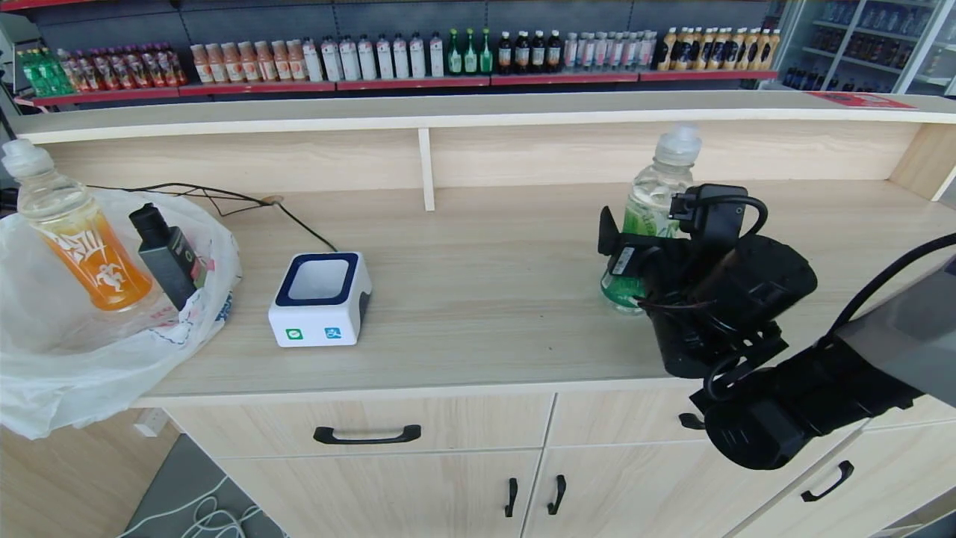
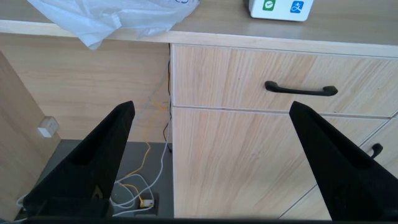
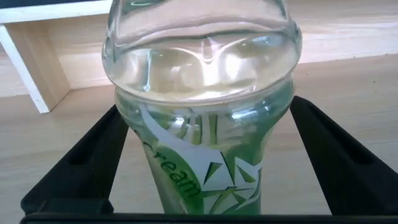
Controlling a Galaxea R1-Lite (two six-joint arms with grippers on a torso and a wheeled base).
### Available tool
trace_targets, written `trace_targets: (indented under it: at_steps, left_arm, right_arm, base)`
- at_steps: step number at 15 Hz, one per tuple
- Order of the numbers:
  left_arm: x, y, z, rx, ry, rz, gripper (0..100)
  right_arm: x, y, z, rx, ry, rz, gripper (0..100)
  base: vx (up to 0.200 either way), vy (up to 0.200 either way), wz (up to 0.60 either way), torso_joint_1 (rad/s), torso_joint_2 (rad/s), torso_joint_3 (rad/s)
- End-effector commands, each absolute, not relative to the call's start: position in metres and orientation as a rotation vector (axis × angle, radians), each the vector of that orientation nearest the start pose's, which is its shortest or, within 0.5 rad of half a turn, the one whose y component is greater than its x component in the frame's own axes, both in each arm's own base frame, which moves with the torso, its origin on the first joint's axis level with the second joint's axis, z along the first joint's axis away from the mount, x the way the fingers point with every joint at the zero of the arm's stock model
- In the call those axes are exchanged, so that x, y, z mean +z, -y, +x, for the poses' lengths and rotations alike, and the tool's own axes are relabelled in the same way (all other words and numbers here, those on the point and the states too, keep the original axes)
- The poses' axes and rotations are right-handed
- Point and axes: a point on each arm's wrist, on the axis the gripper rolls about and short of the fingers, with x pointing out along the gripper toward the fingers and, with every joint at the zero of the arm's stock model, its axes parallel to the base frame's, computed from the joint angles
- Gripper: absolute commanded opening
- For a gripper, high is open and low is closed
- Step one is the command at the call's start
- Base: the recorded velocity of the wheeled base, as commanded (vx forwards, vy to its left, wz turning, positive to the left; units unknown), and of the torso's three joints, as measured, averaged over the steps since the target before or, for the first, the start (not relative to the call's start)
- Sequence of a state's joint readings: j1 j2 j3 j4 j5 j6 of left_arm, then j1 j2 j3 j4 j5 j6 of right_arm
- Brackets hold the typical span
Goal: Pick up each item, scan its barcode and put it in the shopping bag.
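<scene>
Head view: two items are already in the shopping bag (image 1: 75, 373), an orange drink bottle (image 1: 82, 246) and a dark bottle (image 1: 168, 258), both upright-ish and leaning. My read is that those two are done. One item is left on the counter (image 1: 485, 299): a clear bottle with a green label (image 1: 653, 202), standing upright and not yet lifted. It still needs the pick, the scan and the bagging, so I'd call the job roughly two-thirds through. The right gripper (image 1: 635, 246) is at that bottle, with the bottle sitting between its fingers. In the right wrist view the fingers (image 3: 81, 168) are spread either side of the lower body, with a thin strip of counter showing on each side. So it's straddling the bottle, not pinching it as far as I can tell. The scanner (image 1: 321, 299) is well off to that gripper's left with its window facing up, and the bag is further that way, past the scanner. The left gripper (image 2: 208, 137) is spread wide and holds nothing. It's down below counter level facing the drawer front (image 2: 249, 68), with the bag's edge and the scanner above and beyond it.
</scene>
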State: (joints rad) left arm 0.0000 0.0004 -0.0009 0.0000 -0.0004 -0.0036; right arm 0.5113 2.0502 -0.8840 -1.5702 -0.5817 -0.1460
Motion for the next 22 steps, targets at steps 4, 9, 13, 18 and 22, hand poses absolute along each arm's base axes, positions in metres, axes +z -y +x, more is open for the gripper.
trace_targets:
  at_steps: [4,9,13,18,22]
  left_arm:
    - [0.076,0.0,-0.023,0.0,0.002,-0.003,100]
    - [0.076,0.0,-0.023,0.0,0.002,-0.003,100]
    - [0.075,0.0,-0.023,0.0,0.0,-0.003,100]
    - [0.076,0.0,-0.023,0.0,0.002,-0.003,100]
    - [0.076,0.0,-0.023,0.0,0.002,-0.003,100]
  right_arm:
    - [0.176,-0.163,0.338,-0.094,0.363,0.049,100]
    - [0.177,-0.157,0.342,-0.09,0.371,0.043,100]
    - [0.177,-0.157,0.342,-0.091,0.374,0.044,0]
    - [0.182,-0.157,0.342,-0.09,0.387,0.051,0]
    - [0.188,-0.156,0.339,-0.091,0.401,0.059,0]
  base:
    - [0.0,0.0,0.0,0.0,0.0,0.0]
    - [0.0,0.0,0.0,0.0,0.0,0.0]
    - [0.0,0.0,0.0,0.0,0.0,0.0]
    - [0.0,0.0,0.0,0.0,0.0,0.0]
    - [0.0,0.0,0.0,0.0,0.0,0.0]
